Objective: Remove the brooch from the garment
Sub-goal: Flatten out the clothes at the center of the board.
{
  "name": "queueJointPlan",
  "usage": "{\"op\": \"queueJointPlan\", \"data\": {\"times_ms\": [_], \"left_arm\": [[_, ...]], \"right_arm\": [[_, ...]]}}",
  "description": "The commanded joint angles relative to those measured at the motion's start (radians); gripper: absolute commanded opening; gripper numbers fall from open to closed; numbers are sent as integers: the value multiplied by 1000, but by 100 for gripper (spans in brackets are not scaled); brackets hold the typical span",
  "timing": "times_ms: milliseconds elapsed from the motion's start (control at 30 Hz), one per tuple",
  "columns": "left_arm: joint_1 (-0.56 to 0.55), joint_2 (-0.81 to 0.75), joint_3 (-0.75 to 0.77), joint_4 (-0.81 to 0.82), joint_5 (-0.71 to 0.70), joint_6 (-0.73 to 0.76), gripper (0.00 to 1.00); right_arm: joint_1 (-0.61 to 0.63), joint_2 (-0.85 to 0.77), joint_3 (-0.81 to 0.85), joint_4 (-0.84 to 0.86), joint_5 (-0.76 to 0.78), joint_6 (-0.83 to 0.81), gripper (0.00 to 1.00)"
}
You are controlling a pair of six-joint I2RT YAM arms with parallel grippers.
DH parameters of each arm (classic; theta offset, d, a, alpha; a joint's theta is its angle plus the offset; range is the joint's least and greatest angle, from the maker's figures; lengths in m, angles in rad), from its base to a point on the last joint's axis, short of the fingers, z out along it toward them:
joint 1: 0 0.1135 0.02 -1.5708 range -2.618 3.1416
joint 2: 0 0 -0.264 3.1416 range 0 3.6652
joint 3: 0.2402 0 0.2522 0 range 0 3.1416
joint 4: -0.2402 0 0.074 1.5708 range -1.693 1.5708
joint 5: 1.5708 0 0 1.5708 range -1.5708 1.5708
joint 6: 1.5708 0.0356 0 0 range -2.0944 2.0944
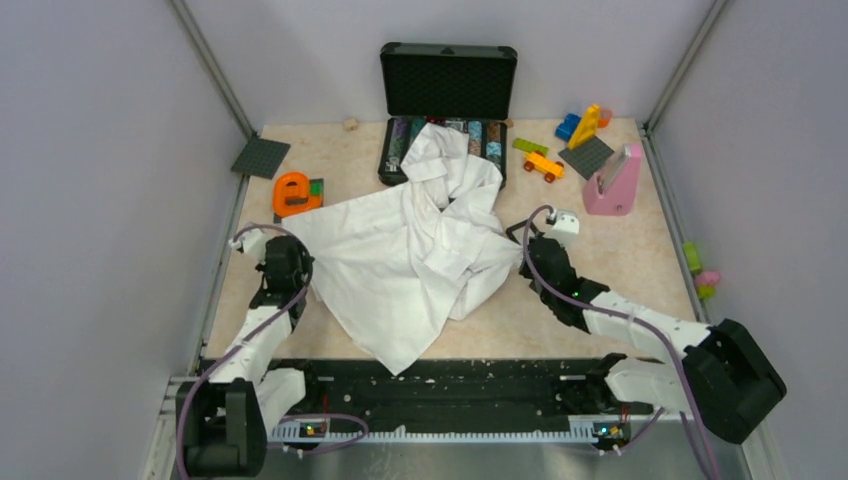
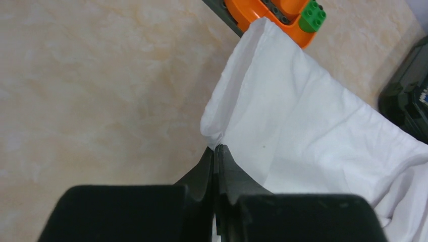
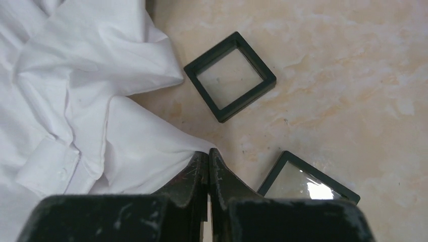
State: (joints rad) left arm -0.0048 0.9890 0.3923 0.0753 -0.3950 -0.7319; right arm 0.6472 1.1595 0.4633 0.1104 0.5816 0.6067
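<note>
- Searching all three views turns up no brooch; it presumably sits hidden in the folds of the shirt (image 1: pixel 400 260). The shirt lies crumpled mid-table, its far end draped over the open case (image 1: pixel 447 80).
- Risk: any pull on the cloth is made blind. It could bury the ornament deeper or flick it off onto the table (image 1: pixel 640 250).
- Left gripper (image 2: pixel 214 150): jaws together at the shirt's left hem. Whether cloth is caught cannot be told, and an empty pinch would leave that side free to slide.
- Right gripper (image 3: pixel 208 153): jaws clamped on a corner of cloth drawn to a point at the shirt's right edge. So slight a hold may slip off under tension.
- Black square frames (image 3: pixel 230 75) lie just right of that corner; dragged cloth could sweep them along.
- Cloth resting on the case may snag there.
</note>
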Motion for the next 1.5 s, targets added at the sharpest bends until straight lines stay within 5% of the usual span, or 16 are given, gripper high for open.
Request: {"op": "queueJointPlan", "data": {"times_ms": [0,67,133,167,233,367,633,900,967,1067,1200,1467], "left_arm": [[36,-61,-22,-34,-101,-42,0],[40,-81,-27,-39,-116,-52,0],[43,-97,-31,-44,-128,-61,0],[45,-107,-30,-57,-137,-71,0],[47,-134,-27,-94,-158,-95,0],[48,-197,-54,-89,-138,-95,0],[47,-221,-98,-7,-99,-97,0],[47,-209,-95,-3,-84,-103,0],[48,-210,-93,-3,-83,-103,0],[46,-214,-92,-9,-90,-102,0],[49,-224,-92,-29,-133,-109,0],[48,-220,-86,-95,-212,-163,0]], "right_arm": [[-1,-133,-40,100,-83,-137,3],[-1,-178,-52,113,-126,-140,25],[-1,-191,-24,112,-208,-170,64],[-1,-181,5,97,-235,-171,76],[0,-125,81,65,-308,-187,81],[37,79,267,-1,-397,-196,78],[74,443,562,-212,-212,17,78],[74,531,545,-155,-227,154,78],[74,551,555,-146,-258,157,73],[74,552,567,-143,-286,164,30],[62,484,568,-182,-249,155,0],[-202,246,566,-254,-307,78,0]]}}
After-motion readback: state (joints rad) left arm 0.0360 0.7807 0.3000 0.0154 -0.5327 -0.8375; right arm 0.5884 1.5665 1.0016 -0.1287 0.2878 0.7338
